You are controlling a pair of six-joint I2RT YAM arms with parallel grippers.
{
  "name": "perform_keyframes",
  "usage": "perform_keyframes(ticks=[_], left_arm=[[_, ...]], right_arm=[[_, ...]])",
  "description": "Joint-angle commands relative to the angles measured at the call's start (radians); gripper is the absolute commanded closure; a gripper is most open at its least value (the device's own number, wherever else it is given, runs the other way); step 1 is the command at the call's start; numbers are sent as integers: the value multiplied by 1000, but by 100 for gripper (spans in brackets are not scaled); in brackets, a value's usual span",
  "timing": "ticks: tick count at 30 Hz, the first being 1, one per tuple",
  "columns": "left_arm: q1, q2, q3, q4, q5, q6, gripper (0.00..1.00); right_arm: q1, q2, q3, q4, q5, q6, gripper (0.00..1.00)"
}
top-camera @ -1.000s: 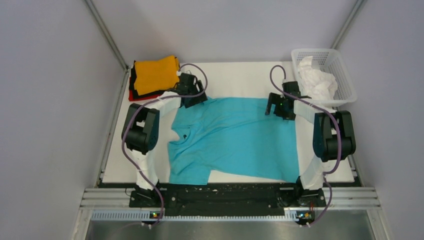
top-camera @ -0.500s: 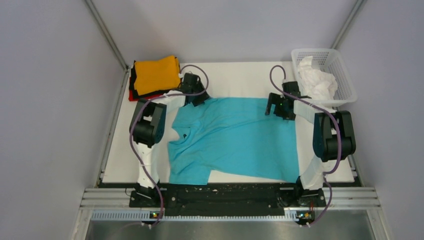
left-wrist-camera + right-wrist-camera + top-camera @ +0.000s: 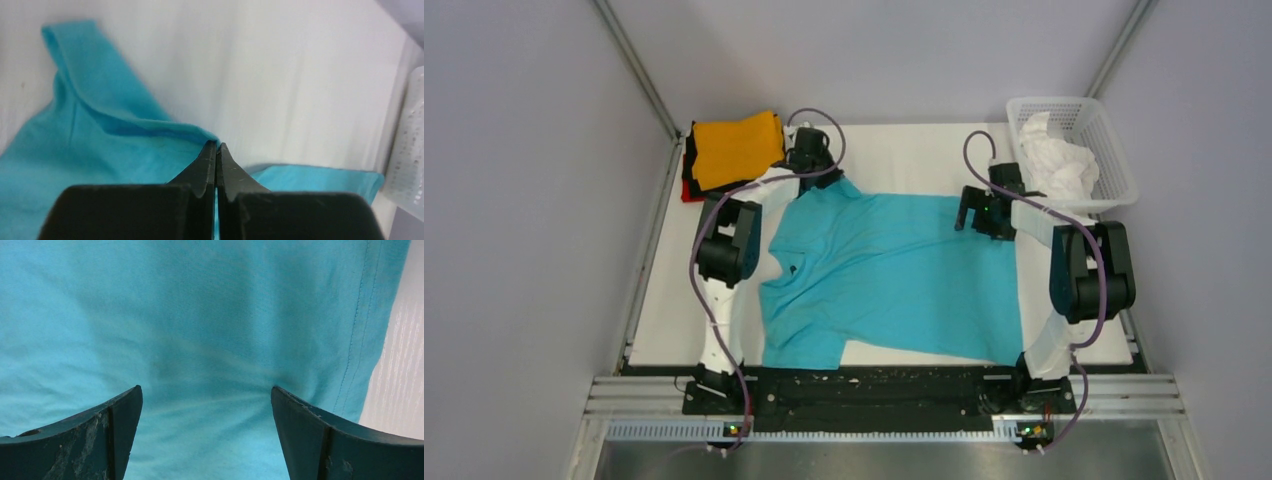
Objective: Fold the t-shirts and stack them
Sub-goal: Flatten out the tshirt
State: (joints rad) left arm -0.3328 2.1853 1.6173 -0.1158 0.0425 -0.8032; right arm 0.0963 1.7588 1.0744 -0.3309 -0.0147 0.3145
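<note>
Table first: the flat white table [image 3: 894,155] holds it all. Spread across its middle lies the big bright teal cloth t-shirt [image 3: 894,275]. It is open and mostly flat, with some bumps on the left, where the neck is. At the far right corner sits the white plastic lattice basket [image 3: 1064,101] with a crumpled white cloth t-shirt [image 3: 1059,165] inside. At the far left corner is a neat pile of folded t-shirts [image 3: 734,150], orange on top, with black and red under it.

The left claw [image 3: 216,145] is at the teal t-shirt's far left corner, by a sleeve. Its two fingers are pressed together, clamped on a raised fold of the cloth edge. The right claw [image 3: 206,395] is over the far right part, near the stitched hem. Its fingers are wide apart and hold nothing, and the cloth wrinkles a little between them.

The teal t-shirt looks light, soft and floppy. I think it would sag and slide if it were pulled by one spot. It would be best to pinch it at its two far corners, one claw on each, on the thicker hem or seam, and to lift both together.
</note>
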Motion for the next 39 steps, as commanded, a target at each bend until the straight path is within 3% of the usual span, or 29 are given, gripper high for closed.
perform_keyframes(ticks=[1, 6, 7, 8, 10, 12, 19, 25, 30, 39], left_arm=[[1, 86, 174, 90, 8, 77, 98], [-5, 362, 643, -174, 110, 331, 64], [-5, 382, 686, -189, 114, 345, 62], [-4, 385, 703, -175, 124, 356, 51], [-5, 367, 702, -154, 153, 374, 17], [-4, 322, 680, -152, 155, 390, 3], [-5, 41, 386, -66, 92, 425, 1], [-6, -108, 139, -38, 42, 335, 1], [-4, -137, -20, 54, 39, 238, 1], [-5, -73, -51, 89, 45, 122, 1]], right_arm=[[3, -27, 11, -29, 51, -11, 1], [2, -32, 11, -39, 58, -12, 1], [3, -35, 9, -41, 59, -12, 1], [3, -38, 8, -43, 60, -13, 1], [3, -46, 1, -43, 64, -14, 1], [3, -55, -2, -44, 62, -15, 1], [3, -78, -19, -36, 61, -11, 1], [3, -88, -33, -26, 51, -8, 1], [3, -85, -36, -14, 34, -6, 1], [3, -75, -37, -14, 46, -10, 1]])
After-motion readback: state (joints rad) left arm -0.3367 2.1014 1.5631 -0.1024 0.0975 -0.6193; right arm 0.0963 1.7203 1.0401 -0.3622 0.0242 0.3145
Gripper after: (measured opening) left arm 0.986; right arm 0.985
